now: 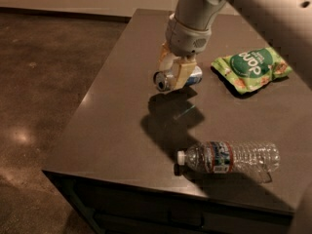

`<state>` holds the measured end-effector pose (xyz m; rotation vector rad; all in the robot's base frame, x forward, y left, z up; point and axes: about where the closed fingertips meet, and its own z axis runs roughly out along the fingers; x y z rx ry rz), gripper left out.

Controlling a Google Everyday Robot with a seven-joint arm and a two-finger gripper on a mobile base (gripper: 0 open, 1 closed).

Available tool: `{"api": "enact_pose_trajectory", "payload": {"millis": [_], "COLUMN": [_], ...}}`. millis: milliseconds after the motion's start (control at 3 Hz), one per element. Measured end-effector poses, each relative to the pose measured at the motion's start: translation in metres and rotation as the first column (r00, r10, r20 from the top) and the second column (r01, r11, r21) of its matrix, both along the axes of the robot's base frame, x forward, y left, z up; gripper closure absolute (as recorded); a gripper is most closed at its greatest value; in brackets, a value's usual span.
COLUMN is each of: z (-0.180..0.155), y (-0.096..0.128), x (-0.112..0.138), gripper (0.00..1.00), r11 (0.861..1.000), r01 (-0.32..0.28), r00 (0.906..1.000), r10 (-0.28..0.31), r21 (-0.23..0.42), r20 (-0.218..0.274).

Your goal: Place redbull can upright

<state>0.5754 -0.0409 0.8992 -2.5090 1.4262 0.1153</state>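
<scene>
The redbull can (194,76) is silver and blue and lies sideways between my fingers, its shiny top facing left toward the table's left edge. My gripper (173,73) comes down from above at the middle of the dark table (112,130) and is shut on the can. The can seems to be held just above the tabletop, with its shadow right beneath it.
A green snack bag (251,67) lies flat to the right of the can. A clear plastic water bottle (229,157) with a red-blue label lies on its side near the front edge. The table's left edge drops to a brown floor (44,82).
</scene>
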Motion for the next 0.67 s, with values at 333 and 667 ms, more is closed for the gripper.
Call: {"api": "enact_pose_trajectory", "payload": {"millis": [333,667], "z": [0.025,0.042], "y": [-0.001,-0.002], "x": [-0.022,-0.037], "gripper": [1.0,1.0], "r11": [0.982,0.952], "r01": [0.079,0.129], "r00": [0.9957,0.9885], "r10": [-0.069,-0.102], "r21": [0.172,0.276], "r20": [-0.062,-0.112]}}
